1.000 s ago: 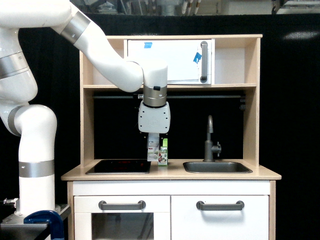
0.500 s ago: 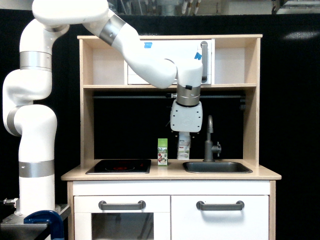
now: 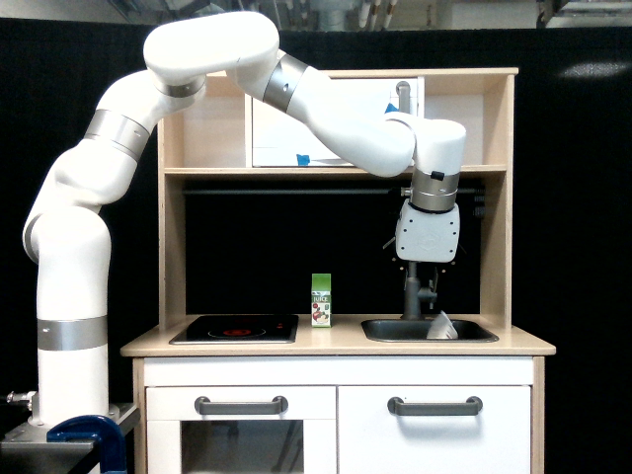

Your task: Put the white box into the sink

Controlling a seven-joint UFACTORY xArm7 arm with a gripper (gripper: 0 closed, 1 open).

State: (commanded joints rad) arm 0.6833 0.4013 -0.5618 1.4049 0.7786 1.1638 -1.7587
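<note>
- Jaws of the gripper (image 3: 427,281) hang above the sink (image 3: 380,330); their opening cannot be told, and nothing appears held.
- White box (image 3: 441,327) lies tilted inside the basin.
- Likely light, crushable card: grasp across flat sides.

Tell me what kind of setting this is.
Likely a lab test rig, not a real kitchen: a toy wooden play kitchen with a small sink and flat stovetop, black backdrop, and a robot arm mounted beside it.

Green juice carton (image 3: 321,299) stands upright on wooden countertop (image 3: 336,345), just beside black stovetop (image 3: 235,330), on that stovetop's exterior-view right.
</note>
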